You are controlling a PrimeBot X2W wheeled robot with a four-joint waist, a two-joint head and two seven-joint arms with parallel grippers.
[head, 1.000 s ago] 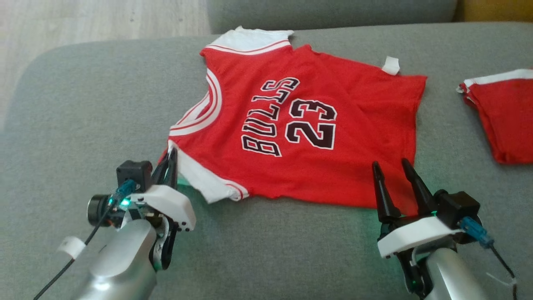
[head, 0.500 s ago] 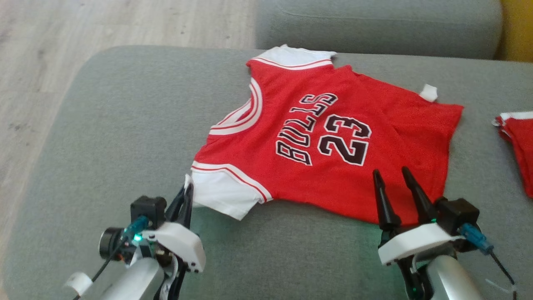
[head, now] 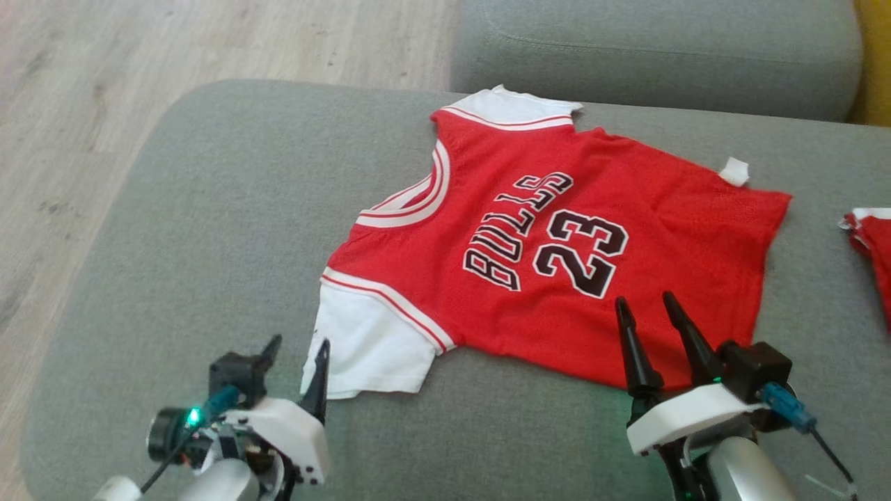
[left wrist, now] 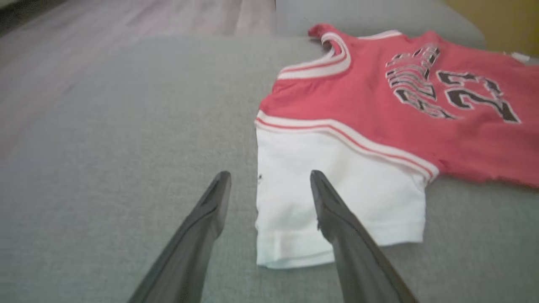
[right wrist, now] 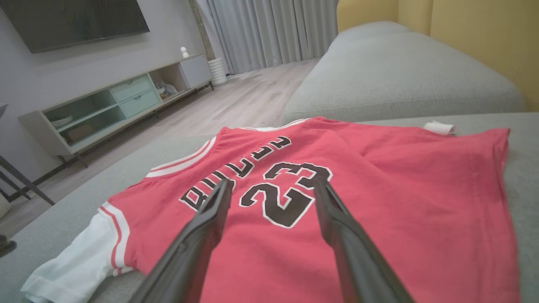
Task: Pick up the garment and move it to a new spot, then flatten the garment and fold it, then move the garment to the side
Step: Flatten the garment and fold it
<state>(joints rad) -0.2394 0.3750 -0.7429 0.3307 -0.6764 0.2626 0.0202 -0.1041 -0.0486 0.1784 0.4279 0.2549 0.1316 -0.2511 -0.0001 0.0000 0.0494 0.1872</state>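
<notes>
The garment [head: 686, 229], a red jersey with white sleeves and "BULLS 23" in black, lies spread flat on the grey sofa seat [head: 209, 209]. My left gripper [head: 298, 351] stands open at the lower left, its fingers straddling the near corner of the white sleeve [head: 372, 344] and holding nothing. In the left wrist view that gripper [left wrist: 269, 176] hovers just over the sleeve's [left wrist: 358, 189] left edge. My right gripper [head: 644, 303] is open above the jersey's near hem; in the right wrist view the gripper [right wrist: 273, 183] points across the garment [right wrist: 400, 189] and its number.
A second red garment [head: 870, 257] lies at the right edge of the seat. Another grey cushion [head: 654, 56] sits behind. Wooden floor [head: 139, 69] lies beyond the seat's left edge. A low TV cabinet [right wrist: 113, 105] stands across the room.
My left gripper has opened and let go of the white sleeve, which now lies flat. The right gripper stayed open. The head camera has shifted, so the whole picture has slid.
</notes>
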